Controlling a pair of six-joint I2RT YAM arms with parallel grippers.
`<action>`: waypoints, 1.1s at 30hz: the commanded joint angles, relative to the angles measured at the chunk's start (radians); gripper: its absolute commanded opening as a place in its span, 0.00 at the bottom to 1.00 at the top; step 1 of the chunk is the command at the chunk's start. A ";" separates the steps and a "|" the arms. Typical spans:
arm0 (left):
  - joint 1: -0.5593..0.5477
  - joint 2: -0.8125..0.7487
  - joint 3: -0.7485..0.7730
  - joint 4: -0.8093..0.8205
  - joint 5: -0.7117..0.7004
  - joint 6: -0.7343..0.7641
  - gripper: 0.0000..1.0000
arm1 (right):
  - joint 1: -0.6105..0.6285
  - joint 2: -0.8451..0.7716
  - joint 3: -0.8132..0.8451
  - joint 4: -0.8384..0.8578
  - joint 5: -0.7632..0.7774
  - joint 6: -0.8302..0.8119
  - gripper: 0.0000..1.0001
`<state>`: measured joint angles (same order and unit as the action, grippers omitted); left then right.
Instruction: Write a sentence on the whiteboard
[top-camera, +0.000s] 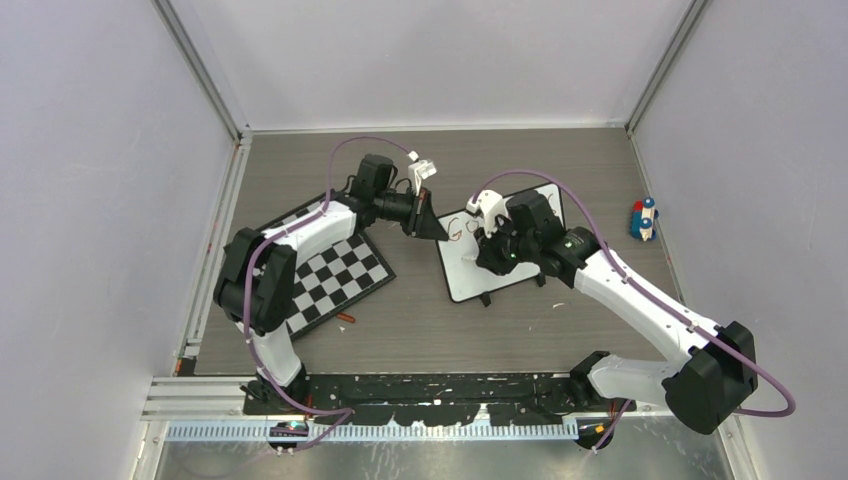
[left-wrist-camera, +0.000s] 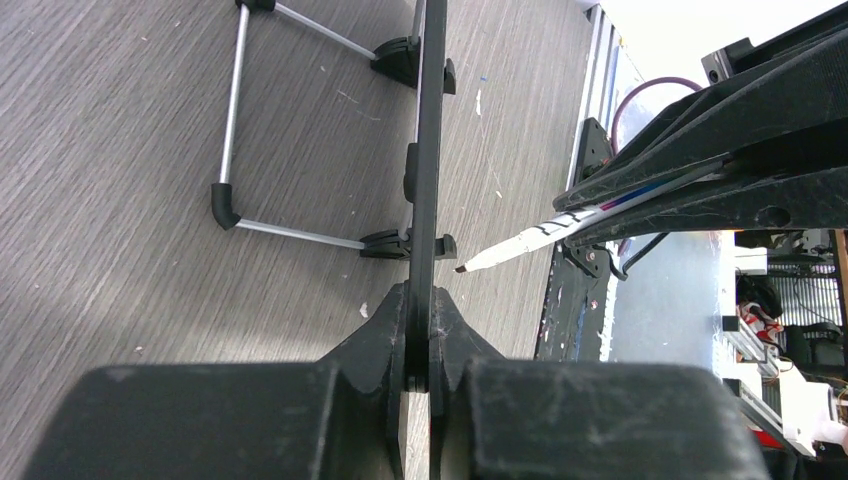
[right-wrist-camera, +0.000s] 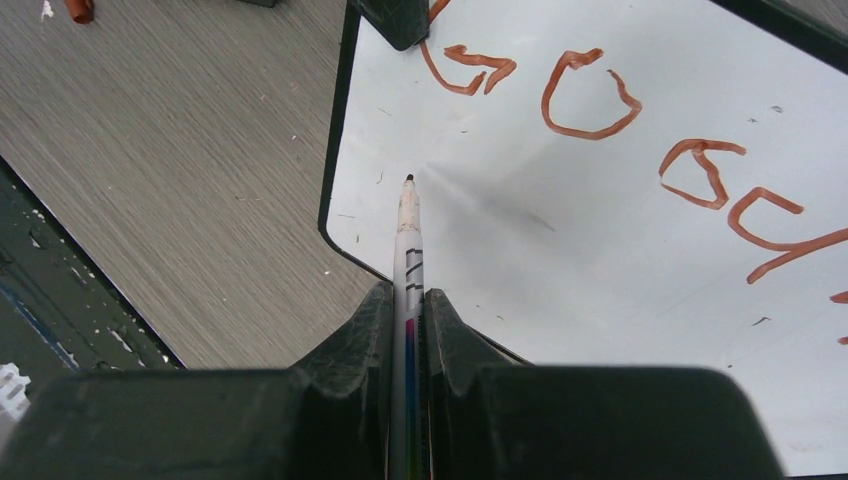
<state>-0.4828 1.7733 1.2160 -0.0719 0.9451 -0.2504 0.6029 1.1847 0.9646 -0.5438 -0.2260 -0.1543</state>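
Observation:
The whiteboard (top-camera: 470, 280) stands tilted on its feet at mid-table. My left gripper (top-camera: 432, 228) is shut on its left edge, which the left wrist view shows as a thin black frame (left-wrist-camera: 428, 150) pinched between the fingertips (left-wrist-camera: 425, 300). My right gripper (right-wrist-camera: 408, 300) is shut on a white marker (right-wrist-camera: 408, 240) whose dark tip sits over the board face (right-wrist-camera: 560, 260), below the first line. Whether the tip touches, I cannot tell. The sentence (right-wrist-camera: 590, 95) shows as red-brown letters, only partly in view. The marker (left-wrist-camera: 520, 243) points at the board from the right.
A black-and-white checkerboard (top-camera: 335, 270) lies under the left arm. A small orange-red cap (top-camera: 345, 319) rests near its front corner. A red, blue and white toy (top-camera: 643, 220) stands at the table's right edge. The board's wire stand (left-wrist-camera: 235, 150) juts out behind it. Walls enclose the table.

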 joint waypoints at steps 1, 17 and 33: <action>-0.003 0.006 0.035 -0.010 -0.036 0.011 0.00 | 0.013 -0.011 0.007 0.053 0.023 -0.002 0.00; -0.004 0.016 0.053 -0.038 -0.036 0.023 0.00 | 0.027 0.034 -0.006 0.077 0.153 -0.017 0.00; -0.004 0.018 0.060 -0.048 -0.034 0.030 0.00 | 0.026 -0.029 -0.009 0.058 0.329 -0.015 0.00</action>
<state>-0.4835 1.7859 1.2434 -0.1024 0.9371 -0.2298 0.6346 1.1740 0.9482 -0.5236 0.0689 -0.1585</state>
